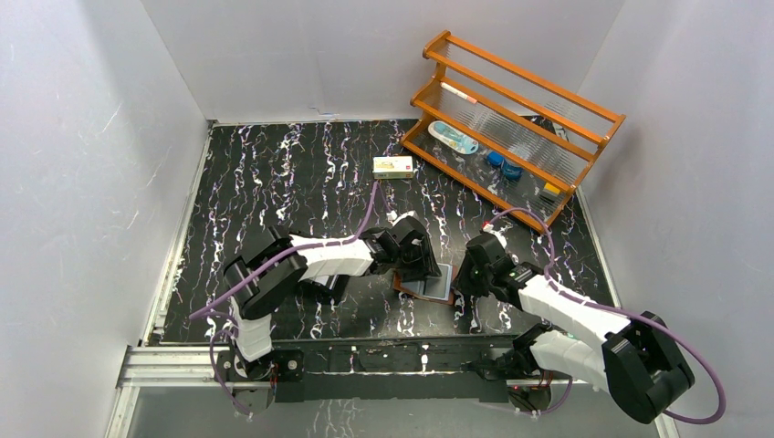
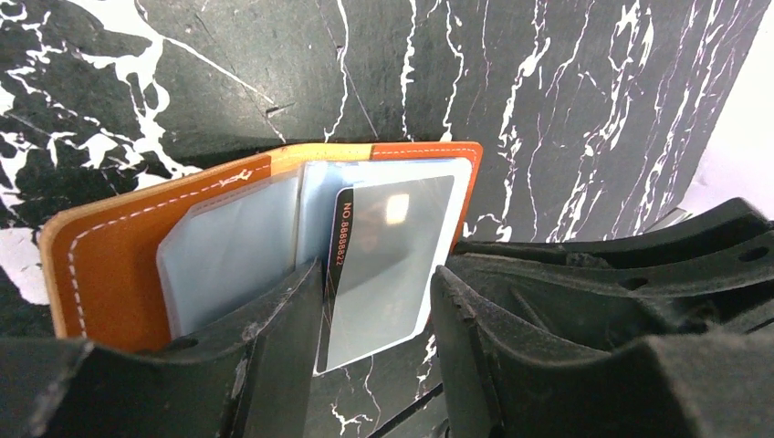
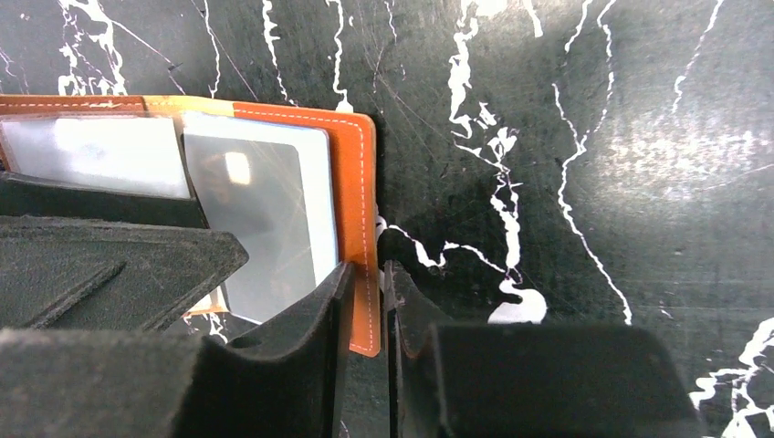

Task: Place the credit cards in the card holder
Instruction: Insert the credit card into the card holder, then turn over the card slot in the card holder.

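card holder [image 1: 427, 285] crowded both sides, rack [image 1: 511, 119] beyond

One card holder [image 2: 109, 265]. One credit card [image 2: 392, 255] visible, grey; further cards cannot tell. Two clear pockets [image 2: 228, 246] in view. Two arms: left arm [image 1: 329, 258], right arm [image 1: 575, 315]. Two grippers: left gripper [image 2: 374, 301], right gripper [image 3: 367, 278]. One white-and-yellow carton [image 1: 392, 165]. One wooden rack [image 1: 525, 91]. On rack: one pale blue oval item [image 1: 454, 138], two small blue round items [image 1: 494, 159] [image 1: 512, 170], one small yellow item [image 1: 549, 191].
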`<action>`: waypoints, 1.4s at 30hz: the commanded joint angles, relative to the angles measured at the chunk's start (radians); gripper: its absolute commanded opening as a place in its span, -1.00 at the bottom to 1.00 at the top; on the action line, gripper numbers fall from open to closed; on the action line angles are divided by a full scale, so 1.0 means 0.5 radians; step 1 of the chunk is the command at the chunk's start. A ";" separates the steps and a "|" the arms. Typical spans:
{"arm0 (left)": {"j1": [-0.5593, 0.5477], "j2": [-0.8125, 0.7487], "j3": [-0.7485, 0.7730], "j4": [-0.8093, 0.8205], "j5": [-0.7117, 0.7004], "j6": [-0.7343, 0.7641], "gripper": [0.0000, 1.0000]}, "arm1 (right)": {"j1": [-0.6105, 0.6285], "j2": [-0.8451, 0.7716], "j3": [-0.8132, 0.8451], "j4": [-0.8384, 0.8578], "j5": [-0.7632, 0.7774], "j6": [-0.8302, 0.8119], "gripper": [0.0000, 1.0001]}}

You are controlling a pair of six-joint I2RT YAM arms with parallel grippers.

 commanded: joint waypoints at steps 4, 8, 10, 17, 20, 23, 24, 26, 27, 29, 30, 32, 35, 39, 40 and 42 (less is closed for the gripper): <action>0.013 -0.241 0.098 -0.307 -0.134 0.227 -0.04 | 0.005 -0.165 0.232 -0.250 0.116 -0.140 -0.33; 0.053 -0.395 0.119 -0.473 -0.228 0.364 0.03 | 0.004 -0.271 0.296 -0.283 0.029 -0.151 -0.26; 0.074 -0.456 0.103 -0.523 -0.257 0.433 0.07 | 0.005 -0.320 0.294 -0.200 -0.080 -0.157 -0.24; 0.143 -0.427 0.134 -0.717 -0.246 0.634 0.23 | 0.005 -0.241 0.242 0.066 -0.280 -0.113 -0.19; 0.143 -0.381 0.146 -0.737 -0.228 0.697 0.36 | 0.005 -0.161 0.230 0.111 -0.285 -0.119 -0.16; 0.149 -0.321 0.155 -0.727 -0.145 0.763 0.42 | 0.005 -0.107 0.209 0.158 -0.300 -0.117 -0.16; 0.151 -0.303 0.153 -0.717 -0.121 0.778 0.43 | 0.003 -0.089 0.203 0.177 -0.310 -0.116 -0.16; 0.150 -0.289 0.127 -0.656 -0.058 0.799 0.43 | 0.005 -0.056 0.186 0.225 -0.338 -0.114 -0.16; 0.151 -0.296 0.113 -0.626 -0.037 0.802 0.43 | 0.003 -0.040 0.180 0.247 -0.346 -0.110 -0.16; 0.151 -0.308 0.090 -0.578 -0.013 0.800 0.43 | 0.005 0.001 0.178 0.258 -0.345 -0.113 -0.16; 0.151 -0.312 0.085 -0.570 -0.012 0.799 0.42 | 0.004 0.023 0.181 0.244 -0.327 -0.120 -0.16; 0.152 -0.308 0.085 -0.578 -0.025 0.800 0.41 | 0.003 0.062 0.185 0.212 -0.291 -0.144 -0.17; 0.154 -0.277 0.093 -0.627 -0.045 0.808 0.41 | 0.005 0.076 0.179 0.165 -0.240 -0.179 -0.17; 0.154 -0.229 0.123 -0.750 -0.076 0.813 0.43 | 0.003 0.058 0.166 0.131 -0.194 -0.211 -0.16; 0.154 -0.223 0.127 -0.777 -0.092 0.813 0.43 | 0.003 0.060 0.161 0.135 -0.197 -0.216 -0.16; 0.154 -0.218 0.138 -0.818 -0.115 0.825 0.43 | 0.005 0.072 0.147 0.154 -0.221 -0.222 -0.17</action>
